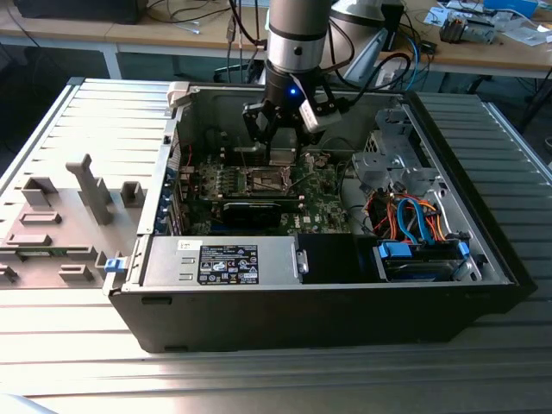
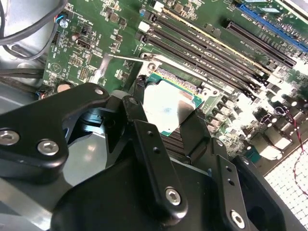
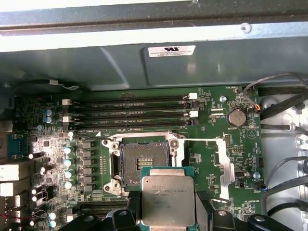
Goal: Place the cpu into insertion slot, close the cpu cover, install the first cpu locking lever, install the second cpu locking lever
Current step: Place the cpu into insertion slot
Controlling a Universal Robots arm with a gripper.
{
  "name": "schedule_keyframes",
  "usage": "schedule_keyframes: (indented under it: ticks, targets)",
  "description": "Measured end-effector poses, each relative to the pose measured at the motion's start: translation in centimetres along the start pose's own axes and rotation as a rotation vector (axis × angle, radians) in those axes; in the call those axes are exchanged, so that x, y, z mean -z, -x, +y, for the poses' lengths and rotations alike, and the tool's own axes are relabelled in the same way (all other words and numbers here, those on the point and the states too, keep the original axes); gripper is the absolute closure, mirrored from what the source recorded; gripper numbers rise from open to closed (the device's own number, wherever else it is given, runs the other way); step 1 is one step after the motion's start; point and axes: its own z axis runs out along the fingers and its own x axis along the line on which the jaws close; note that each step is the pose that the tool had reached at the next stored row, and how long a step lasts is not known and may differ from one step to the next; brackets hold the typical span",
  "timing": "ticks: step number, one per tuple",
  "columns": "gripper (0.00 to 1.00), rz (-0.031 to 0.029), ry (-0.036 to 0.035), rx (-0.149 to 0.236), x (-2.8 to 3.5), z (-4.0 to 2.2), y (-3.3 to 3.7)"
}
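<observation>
2 black fingers [image 2: 195, 132] of the pincer [image 3: 168, 208] are closed on the cpu [image 3: 168, 199], one on each of 2 opposite edges, with its silver-grey face showing in both wrist views. In the exterior view the chip hangs above the motherboard [image 1: 323, 203], at about 1 o'clock from the insertion slot [image 1: 267, 179] and just beside it. The slot lies uncovered in the first wrist view, its dark centre exposed inside the silver rim, with 4 memory slots [image 3: 130, 110] on its far side from the chip. The arm [image 1: 297, 34] comes straight down from 12 o'clock in the exterior view into the open computer case [image 1: 483, 250], wrist vertical and pincer pointing down. The case rests on a ribbed metal worktop [image 1: 259, 379].
</observation>
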Motion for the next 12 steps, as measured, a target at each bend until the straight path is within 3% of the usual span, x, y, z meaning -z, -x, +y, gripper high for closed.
schedule_keyframes:
  ticks: [12]
  targets:
    - [0.46, -0.001, -0.0066, -0.059, 0.0, 0.0, 0.0]
